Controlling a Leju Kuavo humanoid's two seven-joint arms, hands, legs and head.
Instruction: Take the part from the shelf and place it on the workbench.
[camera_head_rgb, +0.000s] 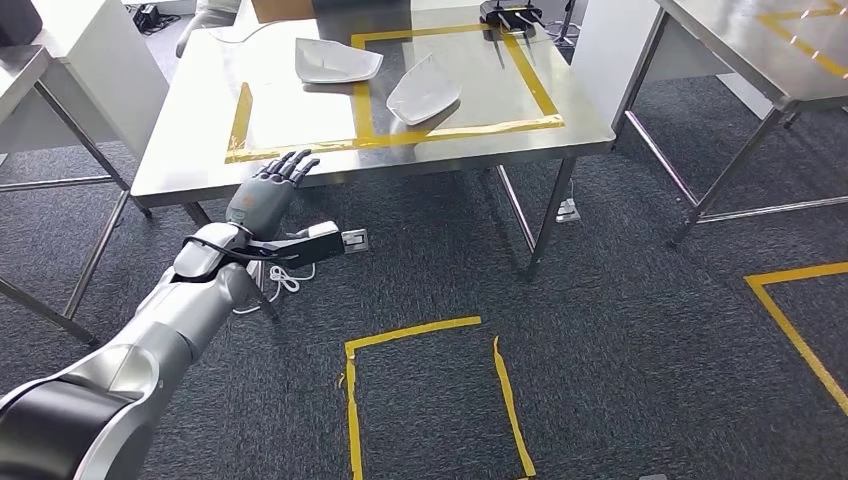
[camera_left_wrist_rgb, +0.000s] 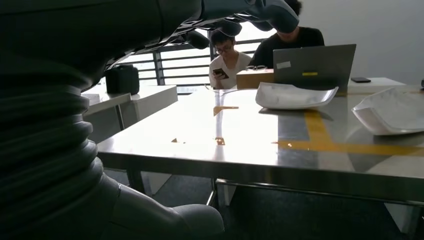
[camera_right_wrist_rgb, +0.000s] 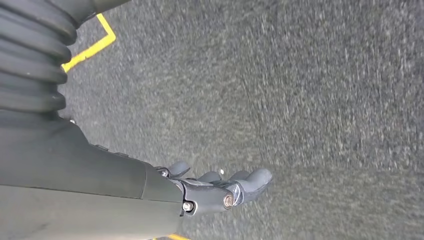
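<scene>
Two white curved shell parts lie on the steel workbench (camera_head_rgb: 190, 160): one part (camera_head_rgb: 337, 60) at the back beside the yellow tape square, the other part (camera_head_rgb: 424, 90) inside it. The left wrist view shows them too, the first part (camera_left_wrist_rgb: 295, 95) and the second part (camera_left_wrist_rgb: 392, 112), on the workbench (camera_left_wrist_rgb: 200, 145). My left hand (camera_head_rgb: 272, 190) is stretched forward at the table's front edge, just above the top, fingers straight and apart, holding nothing. My right hand (camera_right_wrist_rgb: 220, 187) hangs over the carpet with loose fingers and nothing in it.
A black device (camera_head_rgb: 510, 14) sits at the bench's far edge. Steel tables stand to the right (camera_head_rgb: 760, 60) and left (camera_head_rgb: 30, 70). Two people (camera_left_wrist_rgb: 227, 55) sit behind the bench with a laptop (camera_left_wrist_rgb: 314, 65) and a box (camera_left_wrist_rgb: 254, 78). Yellow tape (camera_head_rgb: 430, 330) marks the carpet.
</scene>
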